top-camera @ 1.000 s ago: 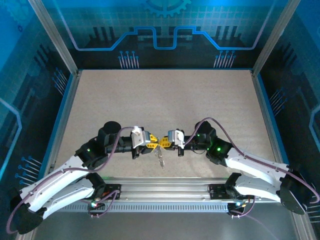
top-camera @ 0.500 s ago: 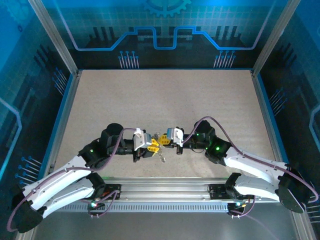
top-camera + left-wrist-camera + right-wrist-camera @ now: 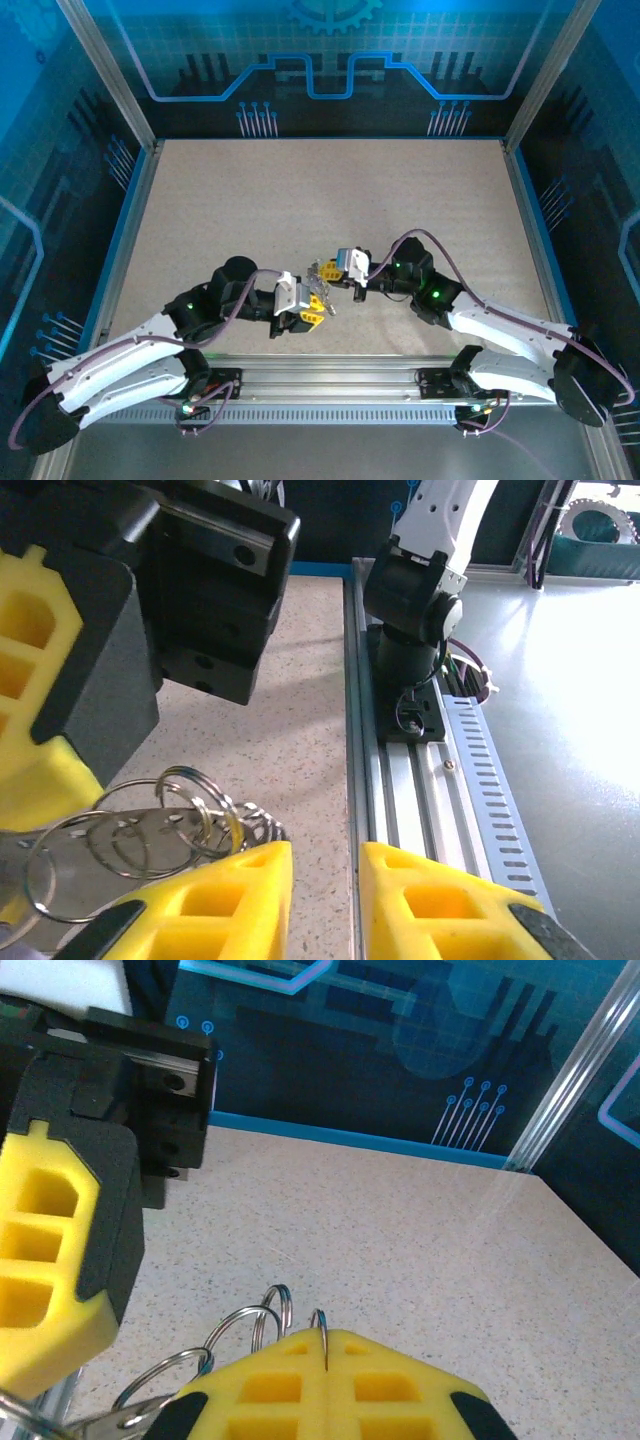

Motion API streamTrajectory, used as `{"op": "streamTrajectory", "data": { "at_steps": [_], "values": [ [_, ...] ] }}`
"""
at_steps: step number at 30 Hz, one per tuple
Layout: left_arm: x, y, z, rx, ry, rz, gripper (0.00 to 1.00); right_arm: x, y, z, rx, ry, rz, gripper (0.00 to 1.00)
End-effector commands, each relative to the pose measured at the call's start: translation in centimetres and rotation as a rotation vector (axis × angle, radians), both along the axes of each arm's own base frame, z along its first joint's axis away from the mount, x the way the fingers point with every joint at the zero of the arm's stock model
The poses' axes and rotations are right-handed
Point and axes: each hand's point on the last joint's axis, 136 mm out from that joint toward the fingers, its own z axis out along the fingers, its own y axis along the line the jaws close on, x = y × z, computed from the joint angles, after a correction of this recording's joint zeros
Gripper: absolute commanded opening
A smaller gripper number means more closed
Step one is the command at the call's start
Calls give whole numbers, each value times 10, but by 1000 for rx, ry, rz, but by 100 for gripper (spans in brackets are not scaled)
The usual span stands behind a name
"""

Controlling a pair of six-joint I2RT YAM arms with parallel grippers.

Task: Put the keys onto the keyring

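The right gripper (image 3: pixel 325 1348) is clamping its yellow pads tight on a thin wire of the keyring (image 3: pixel 150 835), which is showing as a bunch of linked grey loops, and it is holding that bunch up off the table (image 3: pixel 300 200) rather than letting it lie there. The loops are trailing out from the right gripper's fingertips toward the left arm's side, so the bunch's long axis is running away from those pads, roughly crosswise to the way the left fingers are pointing. One of the keys (image 3: pixel 75 830) is probably lying across the loops close to the right gripper, judging by a flat grey blade there; no coloured head is making itself out. The left gripper (image 3: pixel 326 865) is hovering just beside the right gripper, a little nearer the arm bases in the top view, with its jaws standing apart and nothing between them. The free end of the loops is sitting just over the left-hand one of its two fingers, outside the gap, not in it. The left arm is therefore the free one and the nearer to the loose end, while the right gripper is serving as the vise. The coming move seems to be turning on shifting the left jaws sideways, toward the right gripper, until a loop or the blade is lying between the pads.
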Motion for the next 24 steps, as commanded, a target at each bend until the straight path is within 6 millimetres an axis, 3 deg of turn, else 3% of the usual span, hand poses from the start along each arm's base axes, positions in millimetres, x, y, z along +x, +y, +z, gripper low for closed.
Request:
{"op": "streamTrajectory", "data": {
  "at_steps": [1,5,11,19,24],
  "values": [
    [3,12,12,-44,-54,71,30,3,-1,26,71,-79,15,0],
    [13,39,39,-116,-171,212,31,1,-5,26,78,-90,31,0],
    [47,68,61,-80,-281,409,35,-13,-5,24,55,-121,110,0],
    [100,59,63,6,-186,478,37,-23,-3,24,43,-120,168,0],
    [119,48,61,3,-103,444,37,-25,-2,23,39,-117,182,0]
  ]
}}
